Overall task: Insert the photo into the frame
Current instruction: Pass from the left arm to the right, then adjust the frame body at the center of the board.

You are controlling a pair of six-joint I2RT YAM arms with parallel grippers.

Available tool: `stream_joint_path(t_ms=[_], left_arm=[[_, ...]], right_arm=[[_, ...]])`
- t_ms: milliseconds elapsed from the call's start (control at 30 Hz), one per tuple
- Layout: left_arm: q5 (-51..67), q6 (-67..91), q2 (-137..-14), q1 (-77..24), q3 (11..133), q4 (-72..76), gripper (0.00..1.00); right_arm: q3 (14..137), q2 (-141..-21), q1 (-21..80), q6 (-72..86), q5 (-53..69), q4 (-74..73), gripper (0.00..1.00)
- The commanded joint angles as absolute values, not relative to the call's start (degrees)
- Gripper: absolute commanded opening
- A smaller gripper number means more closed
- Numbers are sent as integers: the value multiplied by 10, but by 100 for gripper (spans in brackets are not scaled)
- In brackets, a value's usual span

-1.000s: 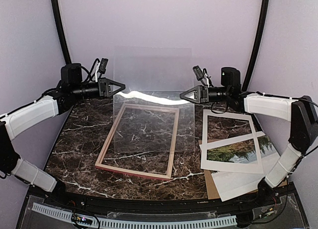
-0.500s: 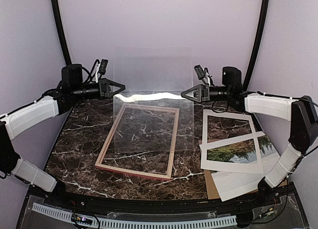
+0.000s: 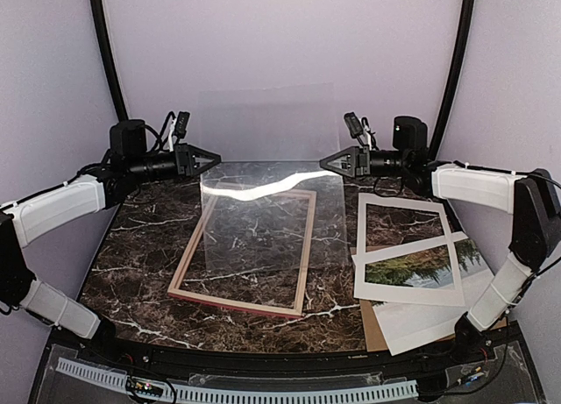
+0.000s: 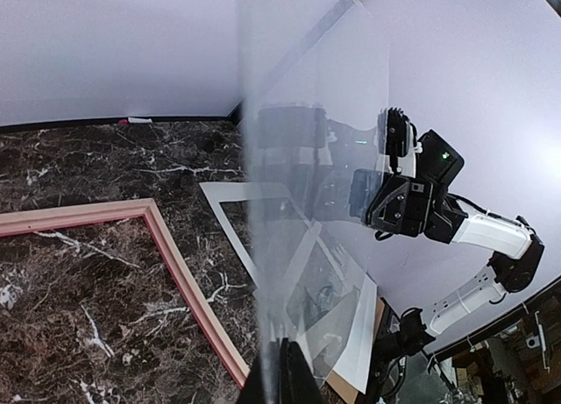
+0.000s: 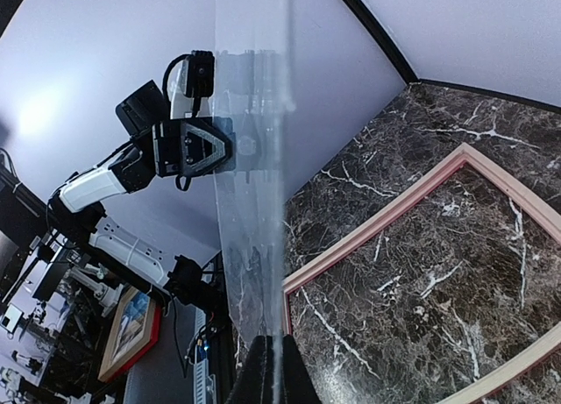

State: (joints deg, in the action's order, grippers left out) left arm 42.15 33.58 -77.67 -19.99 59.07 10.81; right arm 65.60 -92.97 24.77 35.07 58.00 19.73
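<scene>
Top external: left fingers (image 3: 213,159) and right fingers (image 3: 326,165) clamp shut on a clear sheet's (image 3: 272,220) opposite edges. The frame (image 3: 235,302) lies beneath, mid-surface.

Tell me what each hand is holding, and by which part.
Both hold one clear pane: the left hand shut on its left edge, the right hand on its right edge.

pink frame (image 3: 232,302) flat; photo (image 3: 410,268) to its right

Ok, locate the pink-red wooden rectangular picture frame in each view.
Top external: pink-red wooden picture frame, flat at table centre.
Left wrist: frame corner, lower left.
Right wrist: frame corner, lower right.
Shared landmark: clear plastic sheet above it.
</scene>
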Motion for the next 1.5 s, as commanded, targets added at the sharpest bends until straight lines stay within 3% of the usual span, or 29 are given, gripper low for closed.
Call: stream_joint_path(t_ms=[0,100,200,400,533,700,867,1033,1467], left_arm=[[432,328,-766,-196,576,132,15],[402,300,-750,-193,573,102,47],[333,274,-740,-181,573,61,67],[216,253,-756,-132,579,-59,82],[164,226,-838,-116,601,-158,85],[149,213,-932,-116,612,-179,93],[138,207,-1006,-116,622,-178,93],[173,211,-1021,-119,607,-168,84],[204,320,-890,-230,441,-137,59]], right_arm=[[686,-927,239,351,555,176,0],[699,-919,237,355,553,141,0],[712,-905,236,363,550,103,0],[729,-873,226,406,539,46,0],[726,-852,206,460,541,62,0],[733,-836,186,494,543,69,0],[731,-830,178,497,545,66,0],[727,-832,172,501,543,71,0],[730,-865,171,498,538,65,0]])
